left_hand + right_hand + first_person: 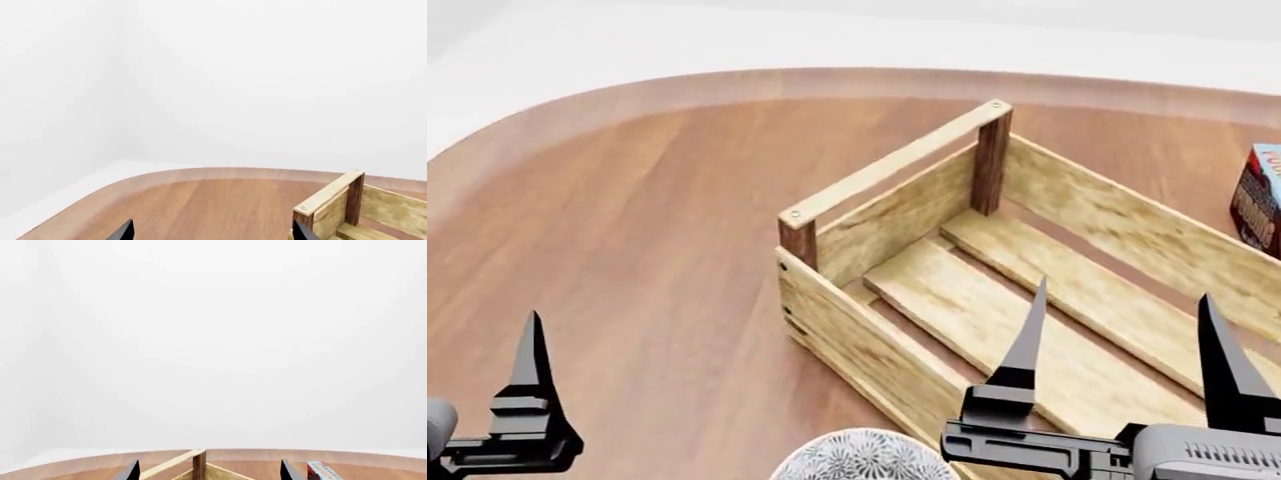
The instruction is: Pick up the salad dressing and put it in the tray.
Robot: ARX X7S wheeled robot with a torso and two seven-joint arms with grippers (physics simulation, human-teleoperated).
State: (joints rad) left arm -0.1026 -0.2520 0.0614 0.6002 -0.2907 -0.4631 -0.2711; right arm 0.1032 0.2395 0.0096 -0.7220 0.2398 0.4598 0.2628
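The right gripper (1121, 340) is open: its two dark pointed fingers stand well apart and nothing is between them. In the head view it hangs at the lower right, in front of the near part of the tray (868, 215), and its fingers point up and away from the robot. The left gripper (531, 380) shows at the lower left corner of the same view, over the bare table (627, 220). Only one of its fingers is seen there. In the left wrist view its two finger tips stand far apart at the lower edge (210, 231), with nothing between them, so it is open too.

The tray is a crate of light wooden slats with darker brown posts at the corners. It stands on the brown wooden table, to the right of the middle, turned at an angle to the table edge. Inside it only the slats of its floor are seen. The left wrist view shows one corner post of the tray (353, 200), and the right wrist view shows another corner of it (199, 465) between the right gripper's fingers (210, 471).

A small box with red and blue print (1260, 195) stands on the table just beyond the far long side of the tray, cut by the right edge of the head view. Whether this is the salad dressing, I cannot tell. The same box appears in the right wrist view (323, 471).

A white bowl with a grey flower pattern (861, 455) sits at the bottom edge of the head view, just beside the near corner of the tray.
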